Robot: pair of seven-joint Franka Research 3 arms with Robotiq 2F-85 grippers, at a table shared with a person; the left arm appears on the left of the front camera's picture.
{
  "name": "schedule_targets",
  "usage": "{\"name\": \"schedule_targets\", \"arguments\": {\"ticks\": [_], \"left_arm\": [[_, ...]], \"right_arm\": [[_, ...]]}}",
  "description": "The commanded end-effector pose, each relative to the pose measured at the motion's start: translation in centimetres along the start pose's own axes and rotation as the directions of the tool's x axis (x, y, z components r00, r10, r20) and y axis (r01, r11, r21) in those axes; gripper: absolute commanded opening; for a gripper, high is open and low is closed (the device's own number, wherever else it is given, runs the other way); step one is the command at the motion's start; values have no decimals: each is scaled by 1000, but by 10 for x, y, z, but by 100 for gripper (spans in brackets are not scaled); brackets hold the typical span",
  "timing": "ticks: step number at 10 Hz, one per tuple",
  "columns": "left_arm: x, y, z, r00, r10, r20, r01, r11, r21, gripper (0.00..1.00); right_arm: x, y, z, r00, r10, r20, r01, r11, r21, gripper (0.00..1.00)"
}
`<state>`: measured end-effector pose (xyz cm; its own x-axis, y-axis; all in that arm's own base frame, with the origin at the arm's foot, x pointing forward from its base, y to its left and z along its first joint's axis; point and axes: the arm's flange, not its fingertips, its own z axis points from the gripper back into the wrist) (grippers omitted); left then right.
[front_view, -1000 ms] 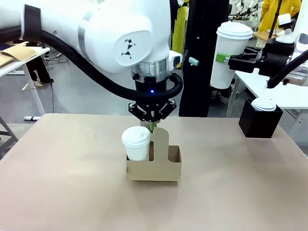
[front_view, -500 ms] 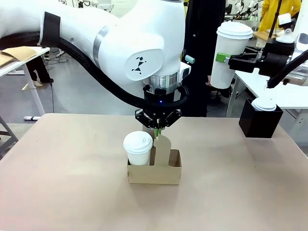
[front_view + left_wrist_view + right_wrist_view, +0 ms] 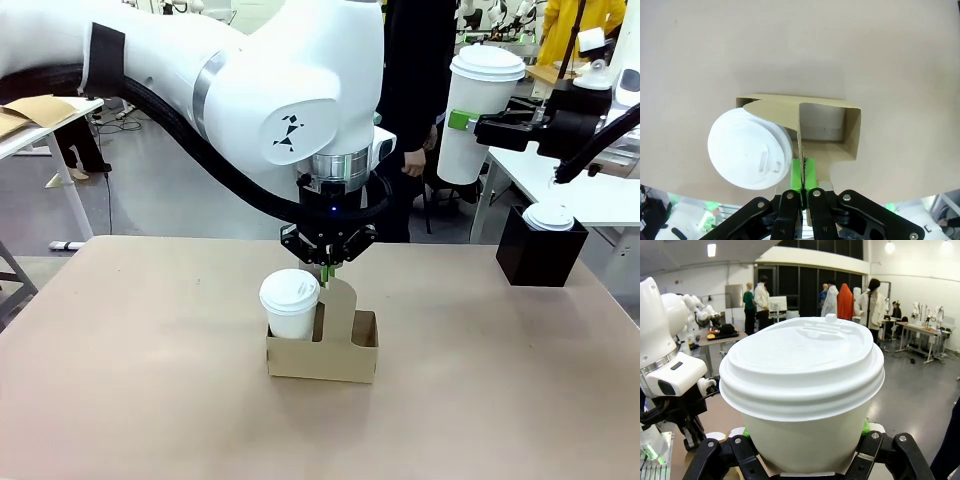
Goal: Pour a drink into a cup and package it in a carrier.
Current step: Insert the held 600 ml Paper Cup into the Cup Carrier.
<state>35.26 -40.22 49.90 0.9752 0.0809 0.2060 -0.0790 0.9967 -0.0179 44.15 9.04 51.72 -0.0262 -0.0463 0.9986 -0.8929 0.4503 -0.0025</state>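
Squarely in the middle of the front view, the brown cardboard carrier stands on the tan table. Whether its base presses on the tabletop or is just lifted I cannot tell. A white cup with a white lid sits in the slot toward the left of the frame, tilted slightly to the left. The slot toward the right shows bare cardboard inside. Between the slots rises the handle panel.

The left claw comes straight down from the big white arm in the upper half of the frame, and it is pinched tight on the top edge of that panel. In the left wrist view the green pads of this claw press flat on either side of the thin panel at lower centre. There the lidded cup is at centre left and the carrier wall at centre right.

At the upper right of the front view the right claw is held high off the table and grips a second cup, lidded and upright. In the right wrist view this second cup looms in the centre, with the claw clamped on its sides near the bottom edge.

A black box topped by a white lid rests at the right edge of the table. A person in dark clothes stands beyond the table, one hand showing beside the arm.
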Motion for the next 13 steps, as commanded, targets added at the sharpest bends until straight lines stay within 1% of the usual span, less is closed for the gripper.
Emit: {"name": "schedule_targets", "arguments": {"ticks": [1, 2, 3, 4, 5, 6, 7, 8, 9, 10, 11, 12, 13], "left_arm": [[-2, 0, -2, 1000, -1, -1, 1, 1000, 4, 2], [0, 0, 0, 1000, 0, 0, 0, 1000, 0, 63], [1, 6, 6, 1000, -27, -16, 26, 999, -45, 62], [2, 12, 14, 999, -42, -12, 41, 998, -56, 100], [4, 20, 26, 998, -66, -1, 66, 994, -86, 100], [6, 31, 38, 996, -90, 13, 91, 988, -127, 100], [7, 42, 51, 994, -112, 17, 113, 983, -147, 84], [10, 57, 64, 991, -134, 19, 135, 974, -180, 94], [15, 77, 78, 986, -153, 62, 163, 962, -220, 100], [21, 104, 90, 970, -222, 97, 240, 936, -259, 100], [30, 130, 94, 933, -348, 96, 361, 896, -258, 100], [43, 164, 90, 876, -462, 138, 482, 834, -269, 100], [57, 198, 81, 844, -510, 164, 536, 802, -265, 100]], "right_arm": [[2, 0, 0, 1000, 20, 17, -20, 1000, 3, 80], [2, 0, 0, 1000, 20, 17, -20, 1000, 3, 80], [2, 0, 0, 1000, 20, 17, -20, 1000, 3, 80], [2, 0, 0, 1000, 20, 17, -20, 1000, 3, 80], [2, 0, 0, 1000, 20, 17, -20, 1000, 3, 80], [0, 0, 0, 1000, 0, 0, 0, 1000, 0, 80], [-3, -4, -13, 1000, -4, -10, 4, 999, 52, 80], [-7, -4, -27, 1000, -5, -15, 7, 995, 100, 80], [-16, -5, -41, 1000, 4, -22, -1, 990, 143, 80], [-26, -3, -55, 999, 22, -42, -14, 983, 184, 80], [-34, 2, -67, 998, 42, -36, -32, 968, 249, 80], [-45, 10, -78, 998, 58, -33, -45, 951, 306, 80], [-58, 19, -88, 996, 88, -33, -71, 932, 356, 80]]}}
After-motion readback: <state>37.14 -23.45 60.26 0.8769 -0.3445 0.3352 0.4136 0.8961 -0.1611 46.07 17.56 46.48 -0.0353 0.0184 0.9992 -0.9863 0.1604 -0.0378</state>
